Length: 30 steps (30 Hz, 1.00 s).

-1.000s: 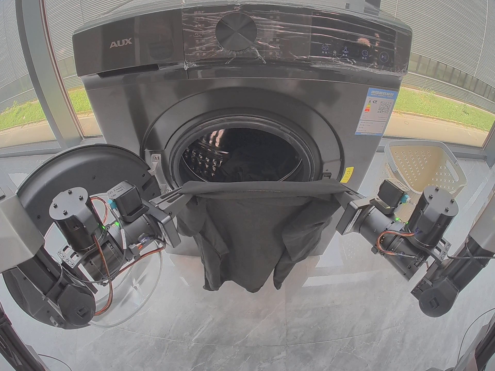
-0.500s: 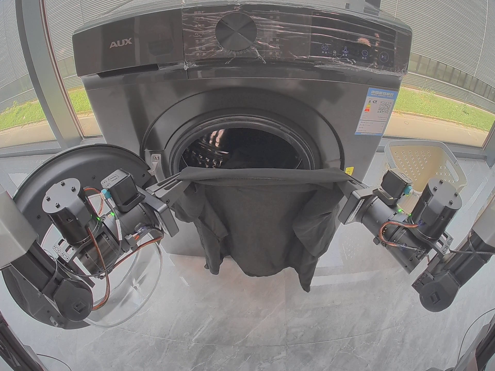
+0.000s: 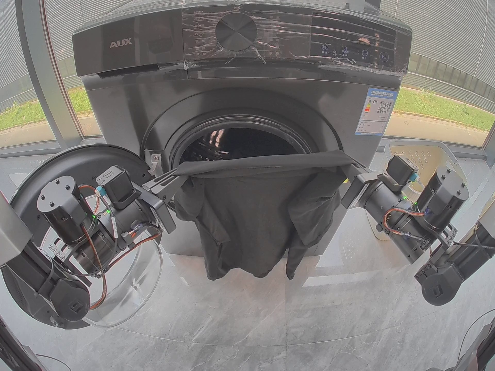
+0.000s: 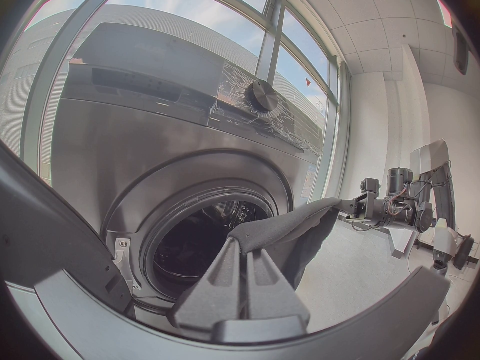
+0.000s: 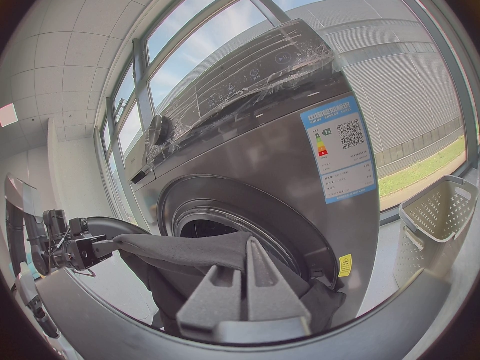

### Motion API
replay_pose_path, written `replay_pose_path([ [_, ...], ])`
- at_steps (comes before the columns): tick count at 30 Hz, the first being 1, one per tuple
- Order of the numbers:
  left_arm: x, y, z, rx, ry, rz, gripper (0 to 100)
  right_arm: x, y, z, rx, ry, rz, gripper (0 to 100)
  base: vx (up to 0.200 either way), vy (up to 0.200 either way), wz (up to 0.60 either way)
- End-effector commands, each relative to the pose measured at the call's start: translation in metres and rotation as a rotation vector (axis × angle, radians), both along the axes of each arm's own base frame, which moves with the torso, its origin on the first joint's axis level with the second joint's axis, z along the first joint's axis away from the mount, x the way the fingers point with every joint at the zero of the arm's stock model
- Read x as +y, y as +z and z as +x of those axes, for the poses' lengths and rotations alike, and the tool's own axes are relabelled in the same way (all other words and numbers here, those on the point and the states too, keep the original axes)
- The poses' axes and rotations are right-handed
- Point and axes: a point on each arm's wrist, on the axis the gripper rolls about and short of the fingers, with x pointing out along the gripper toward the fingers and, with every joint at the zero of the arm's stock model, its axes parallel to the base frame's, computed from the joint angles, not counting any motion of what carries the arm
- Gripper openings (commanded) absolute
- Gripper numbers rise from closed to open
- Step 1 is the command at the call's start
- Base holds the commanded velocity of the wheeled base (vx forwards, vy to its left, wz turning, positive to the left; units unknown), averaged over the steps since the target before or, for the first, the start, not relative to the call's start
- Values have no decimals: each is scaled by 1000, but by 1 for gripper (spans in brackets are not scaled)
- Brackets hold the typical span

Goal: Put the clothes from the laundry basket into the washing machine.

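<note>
The dark shirt (image 3: 247, 217) hangs across the washing machine (image 3: 129, 104) opening (door (image 3: 77, 168) swung open), ends pinched by left pincer (image 3: 174, 175) and right pincer (image 3: 349, 168); laundry basket (image 3: 430, 153) right of machine.

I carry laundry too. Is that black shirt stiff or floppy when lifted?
Probably floppy: the shirt hangs in loose folds between the left gripper and right gripper. Likely light: two pinched edges hold it up. Its dangling ends might swing.

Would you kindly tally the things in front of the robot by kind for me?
Black cloth garment, stretched between the grippers: 1
Dark grey front-loading washing machine: 1
Cream perforated plastic laundry basket: 1
Grippers, left gripper and right gripper, both shut on the garment: 2
Total: 5
</note>
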Motion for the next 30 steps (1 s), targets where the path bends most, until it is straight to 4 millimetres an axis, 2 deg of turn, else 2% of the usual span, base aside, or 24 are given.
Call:
replay_pose_path([
  [1, 1, 2, -1, -10, 3, -5, 0, 0, 5, -1, -12, -31, 17, 0, 0, 0, 0],
  [30, 3, 3, 1, -17, 9, -5, 0, 9, 4, -14, -1, 11, 16, 0, 0, 0, 0],
])
